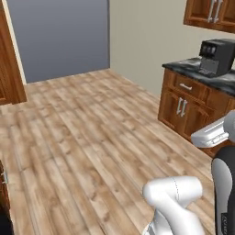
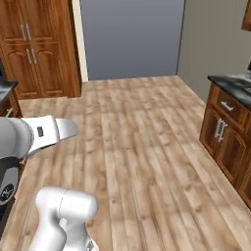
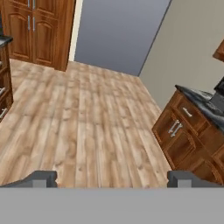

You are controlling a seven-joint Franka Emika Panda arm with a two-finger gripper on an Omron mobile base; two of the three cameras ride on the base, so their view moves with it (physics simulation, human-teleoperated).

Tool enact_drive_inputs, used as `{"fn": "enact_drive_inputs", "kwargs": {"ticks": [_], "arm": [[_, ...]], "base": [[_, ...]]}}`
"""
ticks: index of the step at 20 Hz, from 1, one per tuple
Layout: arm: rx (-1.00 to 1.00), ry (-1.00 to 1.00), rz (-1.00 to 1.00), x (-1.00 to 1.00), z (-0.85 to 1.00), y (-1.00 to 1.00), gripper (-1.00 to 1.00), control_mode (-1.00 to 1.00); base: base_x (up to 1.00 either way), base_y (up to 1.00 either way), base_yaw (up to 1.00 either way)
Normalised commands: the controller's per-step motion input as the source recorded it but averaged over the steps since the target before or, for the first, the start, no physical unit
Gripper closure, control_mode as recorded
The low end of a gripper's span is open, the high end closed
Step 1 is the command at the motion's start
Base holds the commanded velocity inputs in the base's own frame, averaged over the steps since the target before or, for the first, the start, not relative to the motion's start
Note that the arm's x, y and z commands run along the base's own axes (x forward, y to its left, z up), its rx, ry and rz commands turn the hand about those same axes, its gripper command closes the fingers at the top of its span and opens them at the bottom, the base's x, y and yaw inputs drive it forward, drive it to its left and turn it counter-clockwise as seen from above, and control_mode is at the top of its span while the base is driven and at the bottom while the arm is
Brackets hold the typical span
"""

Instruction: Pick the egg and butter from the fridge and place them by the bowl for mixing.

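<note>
claw (image 3: 112, 178) released | coffee machine (image 1: 216, 56) on counter (image 1: 193, 69) | wood floor (image 1: 92, 128)

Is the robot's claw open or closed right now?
Open. In the hand view the claw has its two dark fingertips far apart, with bare wooden floor between them and nothing held.

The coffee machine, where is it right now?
The black coffee machine sits at the upper right of the left base view, on the dark countertop above the brown wooden cabinets, under a wall cupboard.

Kitchen; wood cupboards (image 2: 34, 46); dark counter (image 1: 202, 73); coffee machine (image 1: 216, 56)
</note>
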Motion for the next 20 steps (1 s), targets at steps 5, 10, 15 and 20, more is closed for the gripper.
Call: {"fn": "enact_drive_inputs", "kwargs": {"ticks": [5, 10, 15, 20], "arm": [[0.00, 0.00, 0.00, 0.00, 0.00, 0.00, -1.00, 1.00], [0.00, 0.00, 0.00, 0.00, 0.00, 0.00, -1.00, 1.00], [0.00, 0.00, 0.00, 0.00, 0.00, 0.00, -1.00, 1.00], [0.00, 0.00, 0.00, 0.00, 0.00, 0.00, -1.00, 1.00]], "base": [[1.00, 0.07, 0.23], [1.00, 0.01, 0.26], [1.00, 0.01, 0.20], [1.00, 0.05, 0.15]]}}
